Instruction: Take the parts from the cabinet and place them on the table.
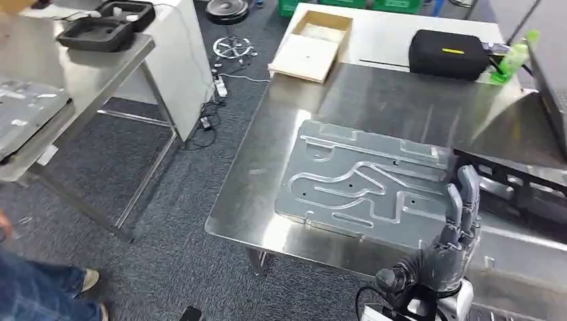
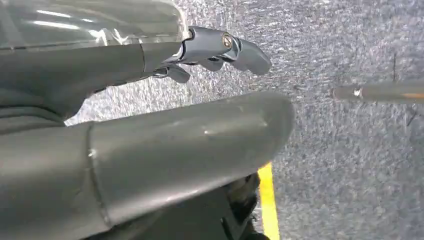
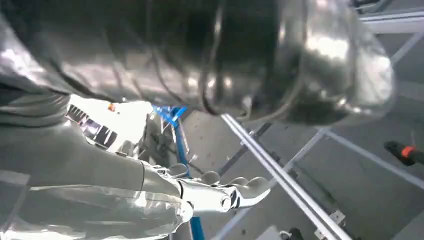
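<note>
Closest in the head view, the right hand [image 1: 455, 231] stands with fingers straight and together, holding nothing, its fingertips at the near right edge of the stamped metal part [image 1: 364, 182], which lies flat on the steel table [image 1: 254, 174]. A careless sideways sweep from there could likely nudge the part toward the table's near edge, which it already sits close to. Farther back lie a black case [image 1: 446, 53] and a wooden tray [image 1: 313, 41]. Over carpet, the left wrist view shows the left hand [image 2: 220, 50] holding nothing, fingers extended.
</note>
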You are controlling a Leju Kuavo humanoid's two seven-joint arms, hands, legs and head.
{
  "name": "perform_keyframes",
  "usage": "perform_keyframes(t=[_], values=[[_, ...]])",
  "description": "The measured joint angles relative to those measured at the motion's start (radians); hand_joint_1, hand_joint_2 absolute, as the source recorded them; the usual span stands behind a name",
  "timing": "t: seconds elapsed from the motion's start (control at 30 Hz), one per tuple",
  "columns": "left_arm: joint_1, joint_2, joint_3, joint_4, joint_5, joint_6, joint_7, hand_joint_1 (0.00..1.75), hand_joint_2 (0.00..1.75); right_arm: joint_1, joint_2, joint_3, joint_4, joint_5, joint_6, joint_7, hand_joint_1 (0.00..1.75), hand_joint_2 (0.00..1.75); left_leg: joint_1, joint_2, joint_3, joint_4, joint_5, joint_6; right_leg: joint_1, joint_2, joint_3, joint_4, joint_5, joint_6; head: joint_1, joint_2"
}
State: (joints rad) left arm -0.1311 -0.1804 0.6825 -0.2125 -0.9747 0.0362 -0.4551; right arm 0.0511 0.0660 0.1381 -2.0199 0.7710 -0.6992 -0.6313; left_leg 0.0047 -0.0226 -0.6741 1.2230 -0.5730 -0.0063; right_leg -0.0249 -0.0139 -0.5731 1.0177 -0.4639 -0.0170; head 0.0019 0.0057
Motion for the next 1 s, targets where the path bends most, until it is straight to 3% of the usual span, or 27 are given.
perform_keyframes(t=[0.03, 0.07, 0.1, 0.17, 0.2, 0.23, 0.27, 0.37, 0.4, 0.43, 0.47, 0.53, 0.57, 0.6, 0.63, 0.67, 0.7, 0.73, 0.77, 0.83, 0.87, 0.9, 0.93, 0.97, 1.0], values=[[0.0, 0.0, 0.0, 0.0, -0.001, 0.0, 0.0, 0.0, 0.0, 0.002, 0.0, 0.0, 0.0, 0.0, 0.0, 0.001, 0.0, 0.0, 0.004, 0.007, -0.033, 0.062, -0.022, -0.004, 0.0, -0.014, 0.0, 0.0, -0.002, 0.0, 0.0, 0.0], [0.002, -0.001, 0.0, 0.0, -0.003, 0.0, 0.0, 0.0, 0.0, 0.006, 0.0, 0.0, 0.0, -0.002, 0.0, 0.0, 0.0, 0.0, 0.009, 0.012, -0.051, 0.093, -0.022, -0.009, -0.002, -0.028, 0.0, 0.001, -0.003, 0.001, 0.0, 0.0], [0.005, -0.001, 0.0, 0.0, -0.003, 0.0, 0.001, 0.0, 0.0, 0.014, 0.0, -0.002, -0.003, -0.008, 0.0, -0.002, 0.0, 0.0, 0.014, 0.016, -0.039, 0.067, 0.008, -0.014, -0.004, -0.041, 0.001, 0.002, -0.006, 0.004, 0.0, 0.0], [0.006, -0.001, 0.0, 0.0, -0.007, 0.001, 0.002, 0.0, 0.0, 0.03, 0.0, -0.008, -0.012, -0.023, 0.0, -0.013, 0.0, 0.0, 0.019, 0.039, 0.042, -0.088, 0.092, -0.018, -0.009, -0.062, 0.006, 0.006, -0.012, 0.013, 0.0, 0.0], [0.004, -0.001, 0.0, 0.0, -0.009, 0.002, 0.003, 0.0, 0.0, 0.037, 0.0, -0.011, -0.016, -0.03, 0.0, -0.018, 0.0, 0.0, 0.019, 0.075, 0.088, -0.171, 0.124, -0.016, -0.009, -0.071, 0.01, 0.008, -0.016, 0.018, 0.0, 0.0], [0.001, -0.001, 0.0, 0.0, -0.012, 0.002, 0.003, 0.0, 0.0, 0.045, 0.0, -0.016, -0.021, -0.035, 0.0, -0.024, 0.0, 0.0, 0.006, 0.108, 0.102, -0.207, 0.109, -0.013, -0.001, -0.079, 0.013, 0.01, -0.021, 0.027, 0.0, 0.0], [-0.001, -0.001, 0.0, 0.0, -0.013, 0.002, 0.003, 0.0, 0.0, 0.048, 0.0, -0.019, -0.025, -0.038, 0.0, -0.026, 0.0, 0.0, 0.007, 0.09, 0.103, -0.207, 0.115, -0.001, -0.001, -0.086, 0.015, 0.01, -0.022, 0.033, 0.003, 0.0], [0.004, -0.001, 0.0, 0.0, -0.016, 0.002, 0.003, 0.0, 0.0, 0.055, 0.0, -0.022, -0.028, -0.042, 0.0, -0.027, 0.0, 0.0, 0.003, 0.061, 0.096, -0.214, 0.118, 0.023, -0.003, -0.114, 0.029, 0.0, -0.021, 0.053, 0.001, 0.0], [0.006, -0.002, 0.0, 0.0, -0.017, 0.002, 0.003, 0.0, 0.0, 0.055, 0.0, -0.024, -0.03, -0.045, 0.0, -0.028, 0.0, 0.0, 0.011, 0.05, 0.107, -0.221, 0.125, 0.032, -0.01, -0.09, 0.03, 0.008, -0.032, 0.059, 0.002, 0.0], [0.005, -0.003, 0.0, 0.0, -0.018, 0.002, 0.003, 0.0, 0.0, 0.057, 0.0, -0.026, -0.032, -0.046, 0.0, -0.029, 0.0, 0.0, 0.01, 0.041, 0.107, -0.223, 0.126, 0.037, -0.008, -0.046, 0.016, 0.042, -0.061, 0.058, 0.002, 0.0], [0.002, -0.003, 0.0, 0.0, -0.018, 0.002, 0.003, 0.0, 0.0, 0.06, 0.0, -0.029, -0.035, -0.047, 0.0, -0.03, 0.0, 0.0, 0.009, 0.032, 0.105, -0.222, 0.128, 0.043, -0.008, -0.017, -0.02, 0.117, -0.107, 0.055, 0.002, 0.0], [-0.001, -0.005, 0.0, 0.0, -0.018, 0.003, 0.003, 0.0, 0.0, 0.069, 0.0, -0.035, -0.035, -0.051, 0.0, -0.03, 0.0, 0.0, 0.003, 0.008, 0.103, -0.22, 0.128, 0.047, -0.003, 0.006, -0.097, 0.271, -0.168, 0.053, 0.002, 0.0], [0.0, -0.006, 0.0, 0.0, -0.018, 0.004, 0.003, 0.0, 0.0, 0.07, 0.0, -0.036, -0.035, -0.052, 0.0, -0.03, 0.0, 0.0, 0.0, -0.005, 0.103, -0.218, 0.128, 0.048, 0.0, 0.009, -0.118, 0.304, -0.167, 0.051, 0.002, 0.0], [0.001, -0.006, 0.001, 0.0, -0.017, 0.005, 0.003, 0.0, 0.0, 0.07, 0.0, -0.037, -0.035, -0.052, 0.0, -0.03, 0.0, 0.0, -0.003, -0.019, 0.104, -0.217, 0.127, 0.05, 0.002, 0.011, -0.117, 0.291, -0.142, 0.047, 0.002, 0.0], [0.002, -0.006, 0.001, 0.0, -0.017, 0.006, 0.003, 0.0, 0.0, 0.07, -0.001, -0.038, -0.035, -0.051, 0.0, -0.03, 0.0, 0.0, -0.004, -0.034, 0.106, -0.215, 0.125, 0.05, 0.004, 0.014, -0.095, 0.237, -0.098, 0.041, 0.002, 0.0], [0.002, -0.007, 0.001, 0.0, -0.016, 0.006, 0.003, 0.0, 0.0, 0.07, -0.001, -0.039, -0.035, -0.052, 0.0, -0.03, 0.0, 0.0, -0.006, -0.051, 0.108, -0.212, 0.124, 0.049, 0.006, 0.025, -0.056, 0.145, -0.044, 0.033, 0.002, 0.0], [0.001, -0.008, 0.001, 0.0, -0.016, 0.007, 0.003, 0.0, 0.0, 0.07, -0.001, -0.039, -0.035, -0.051, 0.0, -0.03, 0.0, 0.0, -0.006, -0.065, 0.108, -0.208, 0.122, 0.047, 0.006, 0.057, -0.017, 0.057, -0.001, 0.025, 0.002, 0.0], [0.0, -0.011, 0.001, 0.0, -0.016, 0.007, 0.003, 0.0, 0.0, 0.07, -0.001, -0.04, -0.035, -0.051, 0.0, -0.03, 0.0, 0.0, -0.012, -0.073, 0.103, -0.204, 0.12, 0.044, 0.007, 0.097, -0.007, 0.03, -0.017, 0.019, 0.002, 0.0], [-0.002, -0.011, 0.001, 0.0, -0.016, 0.007, 0.003, 0.0, 0.0, 0.071, -0.001, -0.042, -0.037, -0.051, 0.0, -0.03, 0.0, 0.0, -0.009, -0.088, 0.099, -0.2, 0.12, 0.04, 0.006, 0.087, -0.006, 0.022, -0.012, 0.023, 0.002, 0.0], [0.002, -0.011, 0.001, 0.0, -0.016, 0.008, 0.003, 0.0, 0.0, 0.07, -0.001, -0.042, -0.038, -0.051, 0.0, -0.03, 0.0, 0.0, -0.001, -0.105, 0.095, -0.205, 0.123, 0.027, 0.013, 0.071, -0.004, 0.022, -0.014, 0.02, 0.002, 0.0], [0.004, -0.01, 0.001, 0.0, -0.016, 0.008, 0.003, 0.0, 0.0, 0.069, -0.001, -0.042, -0.039, -0.051, 0.0, -0.03, 0.0, 0.0, -0.004, -0.116, 0.09, -0.208, 0.123, 0.02, 0.009, 0.059, 0.001, 0.013, -0.011, 0.015, 0.002, 0.0], [0.005, -0.008, 0.001, 0.0, -0.016, 0.01, 0.003, 0.0, 0.0, 0.069, -0.001, -0.042, -0.039, -0.051, 0.0, -0.03, 0.0, 0.0, -0.004, -0.096, 0.095, -0.201, 0.116, 0.019, -0.001, 0.044, 0.008, 0.001, -0.006, 0.008, 0.002, 0.0], [0.005, -0.008, 0.001, 0.0, -0.016, 0.01, 0.003, 0.0, 0.0, 0.069, -0.001, -0.042, -0.039, -0.051, 0.0, -0.03, 0.0, 0.0, -0.012, -0.044, 0.083, -0.172, 0.095, 0.013, 0.0, 0.034, 0.014, -0.005, -0.006, 0.003, -0.002, 0.0], [0.002, -0.008, 0.001, 0.0, -0.016, 0.01, 0.003, 0.0, 0.0, 0.069, -0.001, -0.042, -0.039, -0.051, 0.0, -0.03, 0.0, 0.0, -0.007, -0.016, 0.052, -0.112, 0.06, 0.008, 0.001, 0.019, 0.015, -0.006, -0.007, -0.001, -0.003, 0.0], [0.0, -0.008, 0.001, 0.0, -0.016, 0.01, 0.003, 0.0, 0.0, 0.07, -0.001, -0.043, -0.039, -0.051, 0.0, -0.03, 0.0, 0.0, -0.002, 0.0, 0.011, -0.029, 0.021, 0.003, 0.003, 0.004, 0.016, -0.005, -0.009, -0.002, -0.003, 0.0]])
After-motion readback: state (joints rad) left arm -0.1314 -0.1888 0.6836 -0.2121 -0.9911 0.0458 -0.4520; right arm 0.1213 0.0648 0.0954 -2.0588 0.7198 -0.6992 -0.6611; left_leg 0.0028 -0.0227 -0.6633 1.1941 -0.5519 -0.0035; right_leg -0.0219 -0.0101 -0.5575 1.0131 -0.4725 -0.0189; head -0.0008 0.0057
